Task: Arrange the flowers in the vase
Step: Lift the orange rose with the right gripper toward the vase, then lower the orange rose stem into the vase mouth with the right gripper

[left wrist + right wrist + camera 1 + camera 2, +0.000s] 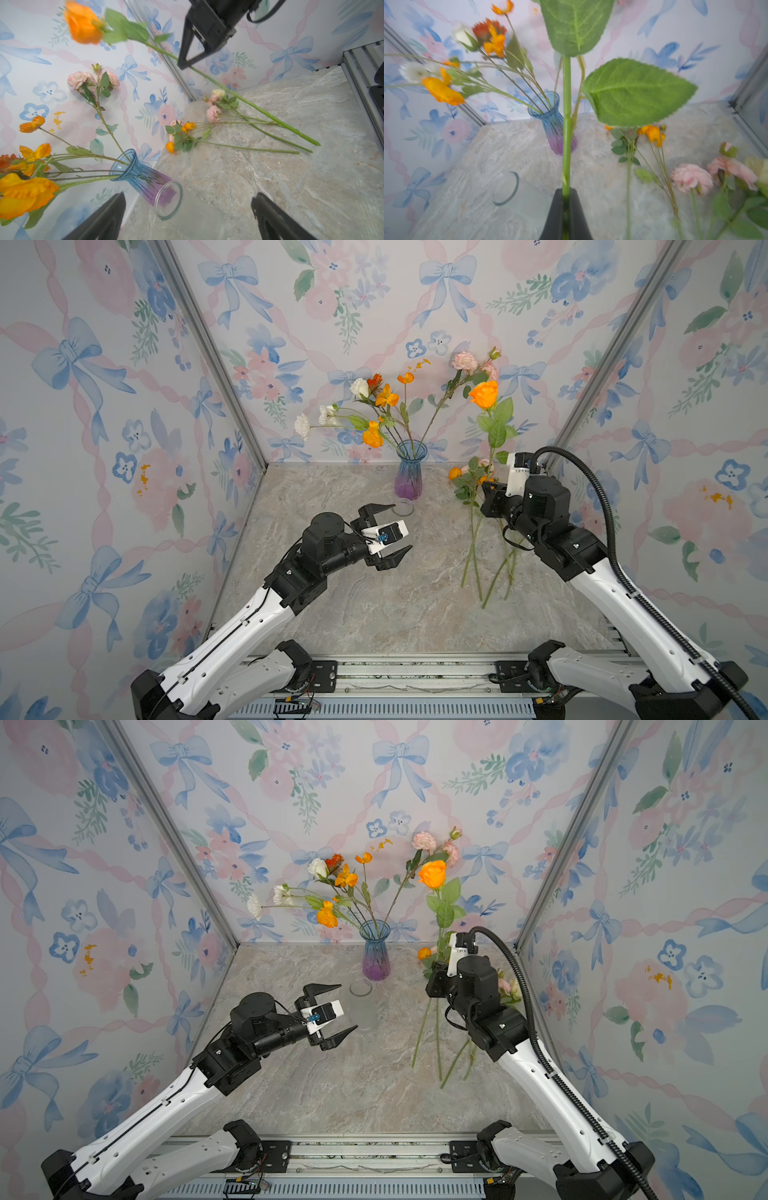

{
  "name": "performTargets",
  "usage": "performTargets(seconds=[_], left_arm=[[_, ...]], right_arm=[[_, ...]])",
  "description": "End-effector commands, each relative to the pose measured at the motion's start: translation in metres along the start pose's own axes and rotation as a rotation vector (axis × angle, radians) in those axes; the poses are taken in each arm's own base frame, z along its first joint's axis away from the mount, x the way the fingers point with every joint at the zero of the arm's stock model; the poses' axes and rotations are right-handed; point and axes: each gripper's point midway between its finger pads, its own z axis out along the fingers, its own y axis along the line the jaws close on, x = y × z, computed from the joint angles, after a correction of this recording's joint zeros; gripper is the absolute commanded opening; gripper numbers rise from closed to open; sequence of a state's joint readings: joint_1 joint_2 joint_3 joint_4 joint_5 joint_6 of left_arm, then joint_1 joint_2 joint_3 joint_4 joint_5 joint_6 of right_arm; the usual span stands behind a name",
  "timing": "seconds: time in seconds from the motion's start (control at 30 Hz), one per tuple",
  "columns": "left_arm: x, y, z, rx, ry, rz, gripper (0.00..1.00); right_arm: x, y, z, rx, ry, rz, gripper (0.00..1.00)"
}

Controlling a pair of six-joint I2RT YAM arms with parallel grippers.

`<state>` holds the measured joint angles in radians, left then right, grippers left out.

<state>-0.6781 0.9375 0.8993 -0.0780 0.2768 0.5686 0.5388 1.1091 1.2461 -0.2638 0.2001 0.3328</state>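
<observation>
Two vases stood on the tabletop (374, 605): a blue-and-purple vase (410, 472) holding some half-dozen flowers (386, 398), and a clear vase (402, 508) before it. About three sprays (464, 483) lay loose on the right. The left tool (402, 526) gaped wide beside the clear vase. The right tool (566, 192) was clamped on one orange rose (484, 393), upright right of the blue-and-purple vase.

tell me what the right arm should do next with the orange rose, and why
Probably carry the orange rose across to the blue vase and bring its stem end over the mouth. The right gripper is shut on the stem, and in both top views the rose stands to the vase's right.
</observation>
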Motion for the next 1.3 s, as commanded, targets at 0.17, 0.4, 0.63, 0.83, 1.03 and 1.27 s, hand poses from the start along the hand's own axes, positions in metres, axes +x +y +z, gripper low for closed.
performTargets(seconds=[0.17, 0.4, 0.63, 0.83, 1.03, 1.27], left_arm=[[0.017, 0.008, 0.003, -0.027, 0.043, -0.029, 0.98], [0.029, 0.023, -0.003, -0.12, 0.063, -0.027, 0.98], [0.028, 0.027, -0.004, -0.119, 0.05, -0.043, 0.98], [0.027, 0.027, -0.004, -0.113, 0.045, -0.044, 0.98], [0.026, 0.026, -0.005, -0.11, 0.039, -0.044, 0.98], [0.028, 0.026, -0.003, -0.107, 0.044, -0.046, 0.98]], right_arm=[[-0.102, 0.094, 0.013, -0.128, -0.466, -0.135, 0.0], [-0.105, 0.124, 0.043, -0.095, -0.586, -0.109, 0.0], [-0.103, 0.121, 0.053, -0.039, -0.625, -0.103, 0.0], [-0.095, 0.121, 0.064, -0.024, -0.615, -0.11, 0.0], [-0.072, 0.123, 0.084, -0.015, -0.581, -0.15, 0.0], [-0.01, 0.123, 0.106, -0.008, -0.536, -0.186, 0.0]])
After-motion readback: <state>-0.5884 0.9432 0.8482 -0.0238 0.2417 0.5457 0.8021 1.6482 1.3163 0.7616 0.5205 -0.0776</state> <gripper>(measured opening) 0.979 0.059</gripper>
